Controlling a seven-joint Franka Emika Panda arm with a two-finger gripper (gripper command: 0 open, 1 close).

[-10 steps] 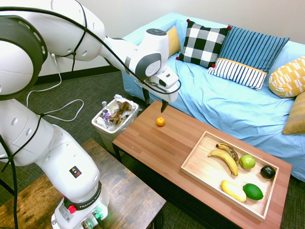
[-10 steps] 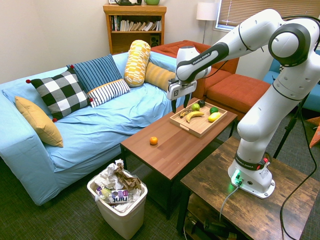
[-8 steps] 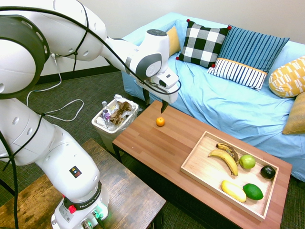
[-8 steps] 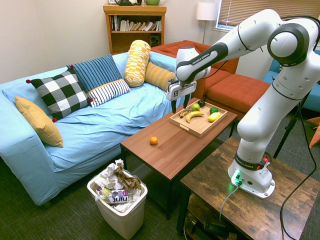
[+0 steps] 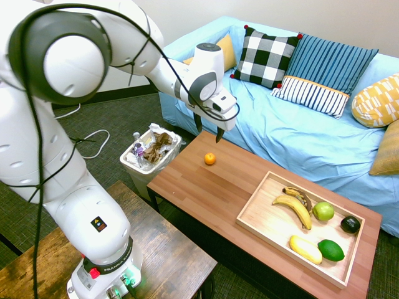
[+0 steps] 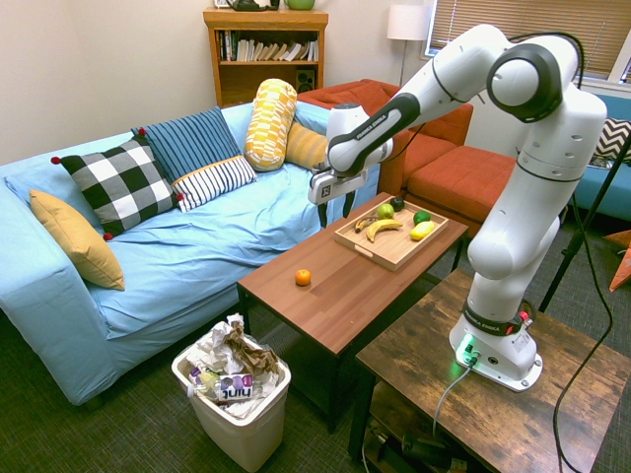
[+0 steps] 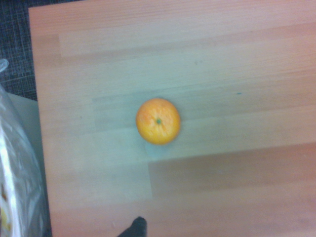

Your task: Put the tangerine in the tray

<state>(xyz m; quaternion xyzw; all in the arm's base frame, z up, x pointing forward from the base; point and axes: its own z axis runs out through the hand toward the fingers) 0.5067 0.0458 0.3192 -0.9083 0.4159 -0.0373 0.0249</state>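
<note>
Right now the gripper (image 5: 208,132) hangs above the tangerine (image 5: 210,159) on the table (image 5: 206,193), jaws spread wide and empty; the tray (image 5: 262,215) sits well apart.

My arm's shell (image 5: 75,56) gleams, glossy white plastic. The counter (image 5: 212,193) shows smooth reddish wood grain, the tray (image 5: 262,215) pale matt wood. The tangerine (image 7: 158,121) looks finely dimpled; the sofa cover (image 5: 299,137) is soft blue cloth.
</note>
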